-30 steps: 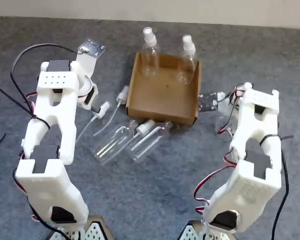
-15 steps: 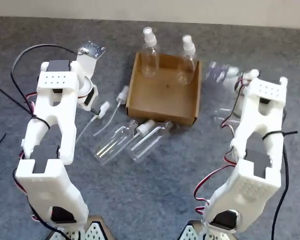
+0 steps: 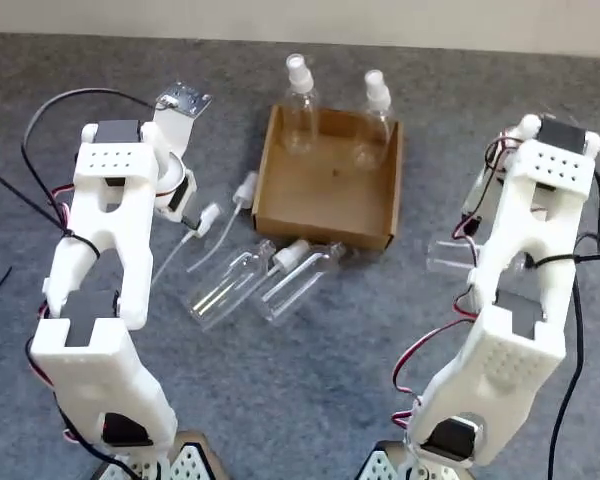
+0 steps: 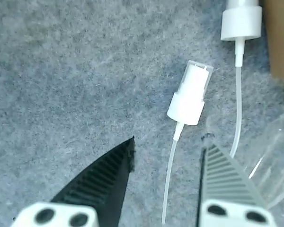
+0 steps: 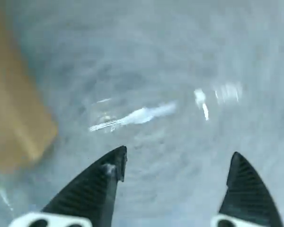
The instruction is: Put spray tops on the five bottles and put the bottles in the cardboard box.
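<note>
I count one cardboard box (image 3: 325, 200) holding two upright capped bottles (image 3: 298, 115). Three bottles (image 3: 228, 287) lie on the table (image 3: 310, 380), beside three loose spray tops (image 4: 189, 97). The left gripper (image 4: 168, 142) is released astride one top's tube. The right gripper (image 5: 178, 153) is released over the fifth bottle (image 5: 132, 116).

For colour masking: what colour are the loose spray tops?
White; spray top clearest in left wrist view.

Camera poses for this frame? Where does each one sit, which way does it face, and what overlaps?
High view: fixed overhead, looking down on the table; left arm and right arm flank the cardboard box.
Left wrist view: on the left arm, facing down at a loose spray top; left gripper open.
Right wrist view: on the right arm, facing down at a lying bottle; right gripper open.
Shared: the high view also shows that spray top and bottle.
</note>
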